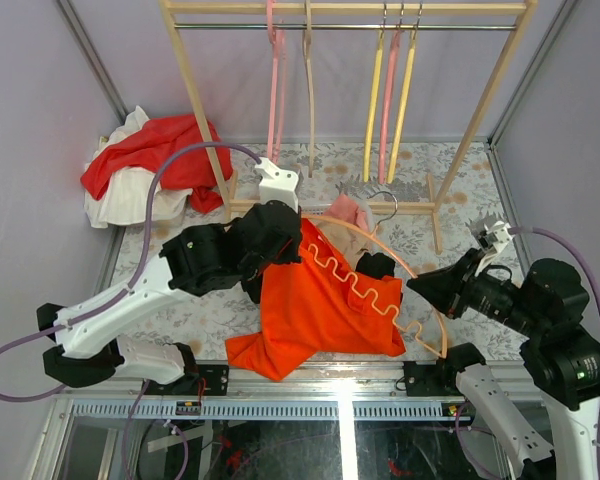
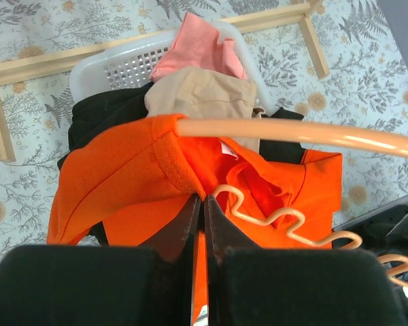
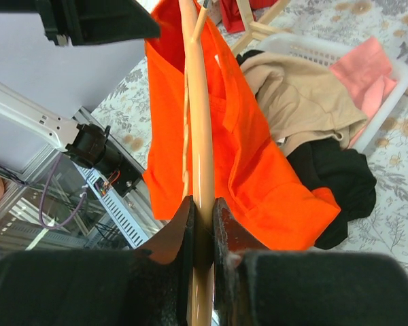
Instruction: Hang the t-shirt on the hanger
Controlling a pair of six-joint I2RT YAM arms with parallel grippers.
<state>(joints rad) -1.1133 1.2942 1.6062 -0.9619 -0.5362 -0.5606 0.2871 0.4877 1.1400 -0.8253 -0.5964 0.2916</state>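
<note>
The orange t-shirt (image 1: 320,310) hangs crumpled between the arms above the table. My left gripper (image 1: 280,250) is shut on its collar edge, seen in the left wrist view (image 2: 204,198) with the t-shirt (image 2: 115,176) draped below. The peach hanger (image 1: 420,275) lies across the t-shirt, wavy bar over the cloth and silver hook (image 1: 385,200) pointing back. One hanger arm (image 2: 292,130) enters the neck opening. My right gripper (image 1: 420,285) is shut on the hanger's other arm. In the right wrist view the gripper (image 3: 202,204) clamps the hanger (image 3: 197,102), with the t-shirt (image 3: 251,156) beyond it.
A white basket (image 2: 115,64) behind the t-shirt holds a tan garment (image 2: 204,95), a pink cloth (image 2: 200,47) and a black cloth (image 3: 333,170). A wooden rack (image 1: 200,110) at the back carries yellow and pink hangers. A red cloth (image 1: 155,150) lies at the back left.
</note>
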